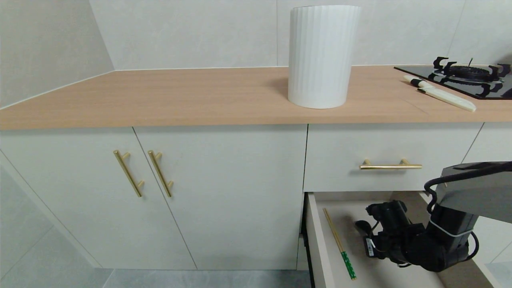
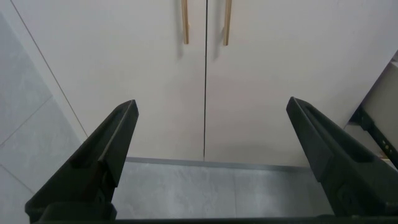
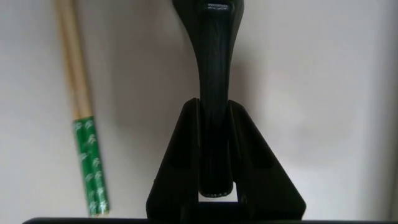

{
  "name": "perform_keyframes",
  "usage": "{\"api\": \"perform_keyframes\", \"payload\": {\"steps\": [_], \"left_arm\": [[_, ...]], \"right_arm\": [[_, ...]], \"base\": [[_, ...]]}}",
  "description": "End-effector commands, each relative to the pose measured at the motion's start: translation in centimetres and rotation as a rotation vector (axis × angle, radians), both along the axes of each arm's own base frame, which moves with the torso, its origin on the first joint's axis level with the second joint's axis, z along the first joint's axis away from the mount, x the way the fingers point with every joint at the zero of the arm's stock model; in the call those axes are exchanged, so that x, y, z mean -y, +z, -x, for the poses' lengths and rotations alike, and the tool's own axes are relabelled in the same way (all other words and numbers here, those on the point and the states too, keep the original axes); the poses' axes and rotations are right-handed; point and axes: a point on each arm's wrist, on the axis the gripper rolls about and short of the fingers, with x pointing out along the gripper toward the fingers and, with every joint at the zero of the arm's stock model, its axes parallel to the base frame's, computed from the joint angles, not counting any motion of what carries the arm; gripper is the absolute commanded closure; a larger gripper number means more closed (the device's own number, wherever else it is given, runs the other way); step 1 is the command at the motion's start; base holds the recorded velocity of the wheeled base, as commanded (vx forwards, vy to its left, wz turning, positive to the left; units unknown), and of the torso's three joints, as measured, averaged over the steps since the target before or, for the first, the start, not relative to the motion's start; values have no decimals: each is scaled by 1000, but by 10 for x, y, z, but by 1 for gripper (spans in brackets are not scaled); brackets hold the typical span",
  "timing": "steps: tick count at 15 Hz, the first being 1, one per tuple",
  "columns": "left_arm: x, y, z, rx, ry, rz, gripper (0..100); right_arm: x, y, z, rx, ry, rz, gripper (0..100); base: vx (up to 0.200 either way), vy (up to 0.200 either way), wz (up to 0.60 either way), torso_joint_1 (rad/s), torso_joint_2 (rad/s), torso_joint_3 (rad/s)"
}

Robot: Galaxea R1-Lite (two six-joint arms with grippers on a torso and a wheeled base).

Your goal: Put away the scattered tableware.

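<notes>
The lower drawer (image 1: 319, 240) stands pulled out at the lower right. A pair of wooden chopsticks (image 1: 339, 244) with green ends lies along its left side, also seen at chopsticks (image 3: 81, 124). My right gripper (image 1: 370, 234) is down inside the drawer, shut on the handle of a black spoon (image 3: 211, 43); the spoon's bowl (image 1: 361, 225) rests close to the drawer floor, right of the chopsticks. My left gripper (image 2: 211, 109) is open and holds nothing, low in front of the double cabinet doors (image 2: 205, 74).
On the wooden counter (image 1: 180, 96) stand a tall white ribbed container (image 1: 320, 56), a white-bladed knife (image 1: 444, 96) and a black gas stove (image 1: 468, 76) at the far right. A shut drawer with a brass handle (image 1: 390, 166) sits above the open one.
</notes>
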Motion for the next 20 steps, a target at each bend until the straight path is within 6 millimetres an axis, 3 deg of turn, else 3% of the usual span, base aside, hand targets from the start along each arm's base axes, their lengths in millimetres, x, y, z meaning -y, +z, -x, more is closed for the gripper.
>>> {"api": "perform_keyframes", "payload": {"steps": [1, 2, 3, 7, 11, 15, 17, 20], "left_arm": [[0, 0, 0, -1, 0, 1, 0], [0, 0, 0, -1, 0, 1, 0], [0, 0, 0, -1, 0, 1, 0], [0, 0, 0, -1, 0, 1, 0], [0, 0, 0, 1, 0, 1, 0], [0, 0, 0, -1, 0, 1, 0], [0, 0, 0, -1, 0, 1, 0], [0, 0, 0, 1, 0, 1, 0]], "right_arm": [[1, -1, -1, 0, -6, 2, 100], [1, 0, -1, 5, -7, 0, 100], [1, 1, -1, 6, -7, -1, 0], [3, 24, 5, 61, -8, -16, 0], [11, 103, 35, 224, -4, -60, 0], [22, 161, 79, 249, 6, -68, 0], [24, 173, 99, 231, 18, -67, 0], [30, 175, 119, 231, 20, -63, 0]], "base": [[0, 0, 0, 0, 0, 0], [0, 0, 0, 0, 0, 0], [0, 0, 0, 0, 0, 0], [0, 0, 0, 0, 0, 0], [0, 0, 0, 0, 0, 0], [0, 0, 0, 0, 0, 0], [0, 0, 0, 0, 0, 0], [0, 0, 0, 0, 0, 0]]}}
